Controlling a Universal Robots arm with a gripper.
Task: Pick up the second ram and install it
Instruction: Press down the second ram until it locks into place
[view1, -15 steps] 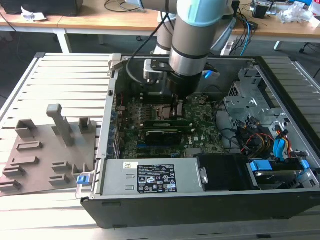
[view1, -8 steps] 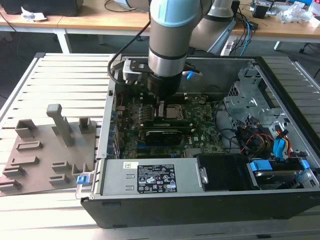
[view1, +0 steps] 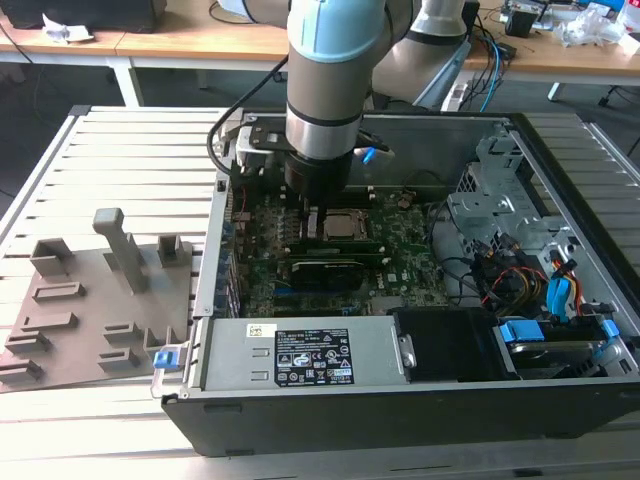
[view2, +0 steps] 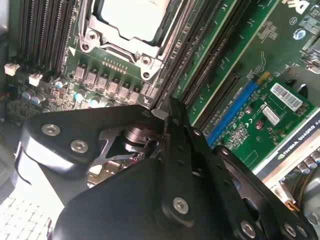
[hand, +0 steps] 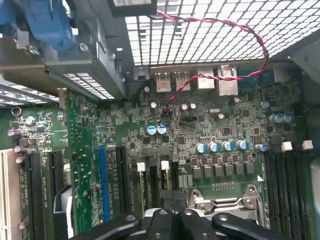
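the gripper (view2: 167, 112) hangs low inside the open computer case (view1: 560, 330), over the memory slots (hand: 152, 175) beside the processor socket (view2: 127, 30); its jaws are pressed together; i cannot tell where the ram stick is

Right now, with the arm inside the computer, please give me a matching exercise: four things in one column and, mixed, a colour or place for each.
Things:
1. gripper
2. tray
3. wire
4. long slot

Colour or place:
A. blue
B. red, twisted
C. grey, outside the case
D. low over the green board

Pairs: 1-D, 2-C, 3-B, 4-A
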